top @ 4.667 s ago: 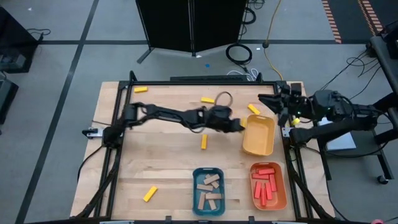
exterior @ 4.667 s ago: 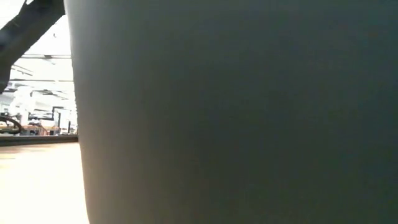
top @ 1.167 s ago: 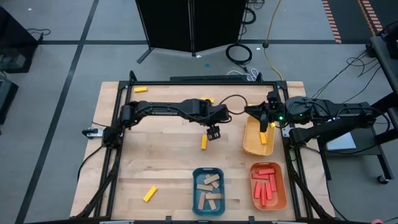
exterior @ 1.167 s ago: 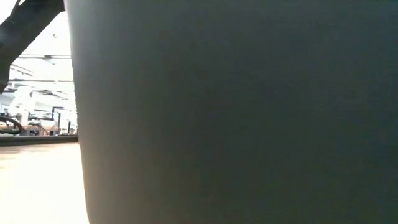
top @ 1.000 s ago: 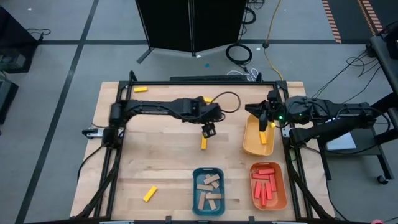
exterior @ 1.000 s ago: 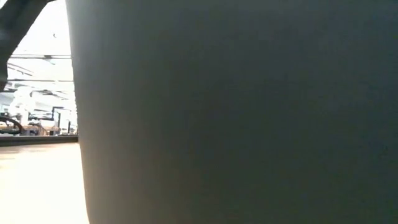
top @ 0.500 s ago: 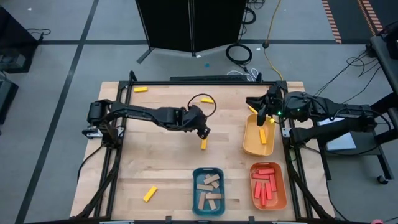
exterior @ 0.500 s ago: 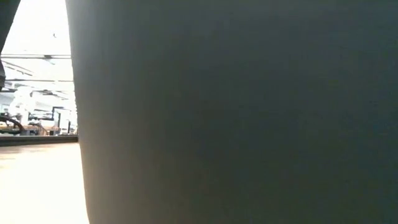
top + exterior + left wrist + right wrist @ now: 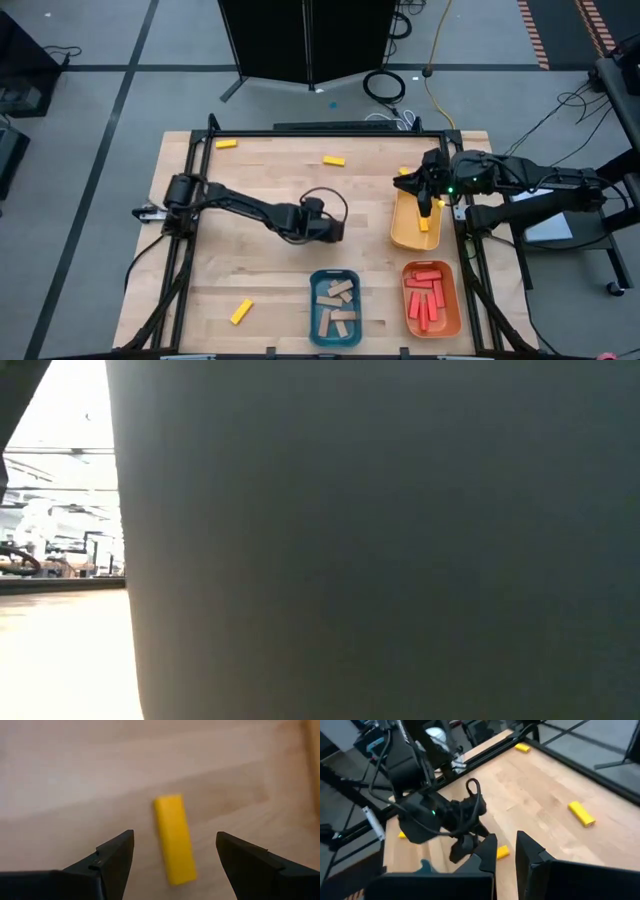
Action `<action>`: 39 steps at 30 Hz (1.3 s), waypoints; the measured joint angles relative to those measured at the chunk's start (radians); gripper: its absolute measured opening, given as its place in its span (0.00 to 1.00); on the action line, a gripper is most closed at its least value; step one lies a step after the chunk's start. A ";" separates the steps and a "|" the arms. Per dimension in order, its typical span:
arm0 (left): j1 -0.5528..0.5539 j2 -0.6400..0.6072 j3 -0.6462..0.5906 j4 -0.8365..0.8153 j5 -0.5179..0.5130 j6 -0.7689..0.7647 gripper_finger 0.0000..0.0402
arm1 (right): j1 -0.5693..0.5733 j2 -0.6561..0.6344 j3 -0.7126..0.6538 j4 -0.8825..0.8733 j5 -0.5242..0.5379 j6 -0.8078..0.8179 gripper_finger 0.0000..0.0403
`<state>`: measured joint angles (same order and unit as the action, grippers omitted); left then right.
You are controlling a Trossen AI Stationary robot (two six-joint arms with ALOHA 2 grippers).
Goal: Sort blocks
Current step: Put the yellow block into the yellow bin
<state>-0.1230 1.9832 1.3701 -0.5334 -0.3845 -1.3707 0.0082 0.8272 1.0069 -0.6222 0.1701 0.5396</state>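
Left tool (image 9: 335, 229) has dropped over yellow block (image 9: 174, 838)

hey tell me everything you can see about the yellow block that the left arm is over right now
The yellow block is a small, plain rectangular bar, bright yellow, lying flat on the bare wooden table near its middle. The left end effector hovers above it, fingers open on either side without touching. In the high view the arm hides it. Nothing else touches it.
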 joint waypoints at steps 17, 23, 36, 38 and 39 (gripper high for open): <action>-0.061 0.248 0.198 -0.123 -0.138 -0.008 0.69 | 0.000 0.000 0.000 -0.004 -0.098 -0.009 0.00; -0.085 0.264 0.202 -0.135 -0.164 -0.079 0.64 | 0.000 0.000 0.000 -0.004 -0.094 -0.027 0.00; -0.084 0.243 0.199 -0.191 -0.122 -0.012 0.21 | 0.000 -0.008 0.000 0.015 -0.094 -0.044 0.00; -0.084 0.222 0.195 -0.170 -0.107 0.057 0.21 | 0.000 -0.020 0.000 0.015 -0.094 -0.044 0.00; -0.084 0.209 0.192 -0.139 -0.105 0.104 0.21 | 0.000 -0.026 0.000 0.016 -0.093 -0.044 0.00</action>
<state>-0.2071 2.1921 1.5622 -0.6721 -0.4893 -1.2663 0.0082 0.8016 1.0069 -0.6058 0.0769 0.4961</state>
